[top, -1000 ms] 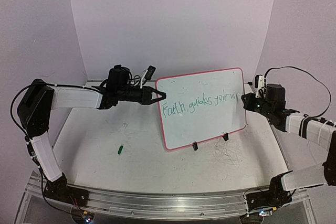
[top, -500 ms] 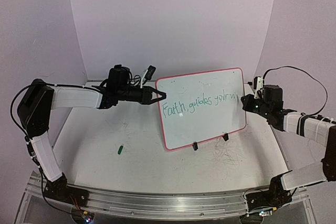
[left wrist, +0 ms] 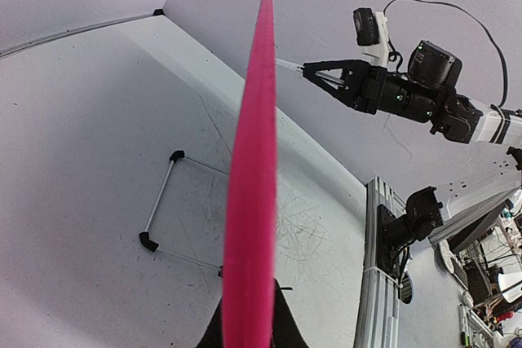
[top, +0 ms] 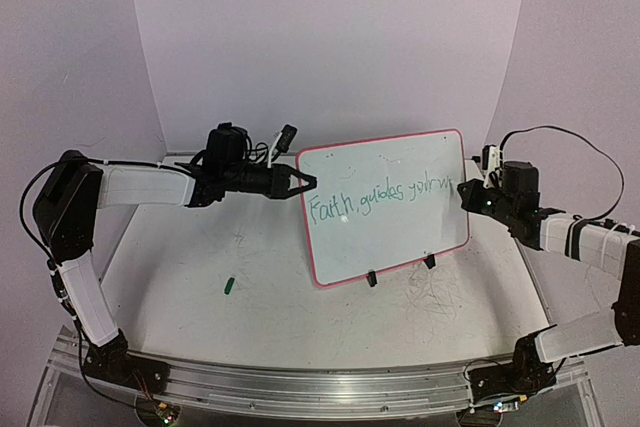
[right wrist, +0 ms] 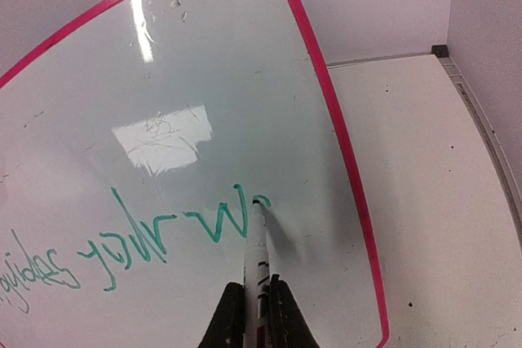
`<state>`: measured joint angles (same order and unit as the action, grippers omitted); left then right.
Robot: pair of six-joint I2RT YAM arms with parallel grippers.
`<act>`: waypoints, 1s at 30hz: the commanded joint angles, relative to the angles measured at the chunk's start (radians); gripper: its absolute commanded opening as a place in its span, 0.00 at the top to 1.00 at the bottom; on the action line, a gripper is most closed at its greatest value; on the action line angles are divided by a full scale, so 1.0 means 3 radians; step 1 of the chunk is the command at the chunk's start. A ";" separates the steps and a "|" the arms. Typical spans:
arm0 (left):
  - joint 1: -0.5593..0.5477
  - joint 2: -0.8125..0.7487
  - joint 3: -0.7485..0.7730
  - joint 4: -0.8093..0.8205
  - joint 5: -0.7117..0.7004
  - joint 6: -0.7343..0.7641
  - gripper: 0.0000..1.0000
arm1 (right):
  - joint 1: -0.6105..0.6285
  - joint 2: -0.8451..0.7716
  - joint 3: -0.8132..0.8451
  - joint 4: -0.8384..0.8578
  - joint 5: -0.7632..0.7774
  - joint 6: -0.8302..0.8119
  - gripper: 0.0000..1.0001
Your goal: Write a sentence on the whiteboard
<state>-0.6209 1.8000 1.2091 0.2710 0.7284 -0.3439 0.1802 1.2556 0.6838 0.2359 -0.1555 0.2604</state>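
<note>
Pink-framed whiteboard [top: 390, 237] is clamped at 9 o'clock by left claw [top: 308, 184]; right claw [top: 464, 189], gripping a white marker [right wrist: 257, 242], was nudged slightly — green sentence [top: 380, 199] remains unfinished.

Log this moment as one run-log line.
left jaws: shut on whiteboard edge | right jaws: shut on marker | marker tip: at end of sentence | small green object: on table

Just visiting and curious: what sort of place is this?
Likely a robot test booth: two arms bolted at a scuffed table, plain lilac walls all round, and a whiteboard with green writing.
</note>
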 commanded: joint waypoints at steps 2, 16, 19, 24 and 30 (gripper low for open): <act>0.0040 -0.0014 0.0023 -0.0391 -0.0367 0.0185 1.00 | 0.0010 -0.0090 -0.0063 -0.0080 -0.0012 0.0006 1.00; 0.0038 -0.0015 0.0011 -0.0396 -0.0376 0.0188 1.00 | 0.0012 0.0068 0.0051 0.0113 0.0144 0.0063 1.00; 0.0040 -0.0013 0.0023 -0.0395 -0.0373 0.0185 1.00 | 0.0011 0.0108 0.0112 0.0166 0.0187 0.0074 1.00; 0.0040 -0.0015 0.0026 -0.0397 -0.0385 0.0190 1.00 | 0.0011 0.0120 0.0125 0.0180 0.0176 0.0058 1.00; 0.0038 0.0013 0.0043 -0.0397 -0.0364 0.0190 1.00 | 0.0011 0.0066 0.0127 0.0210 0.0128 0.0032 1.00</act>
<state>-0.6212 1.8000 1.2095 0.2687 0.7250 -0.3515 0.1799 1.2755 0.6861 0.2531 -0.1143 0.2710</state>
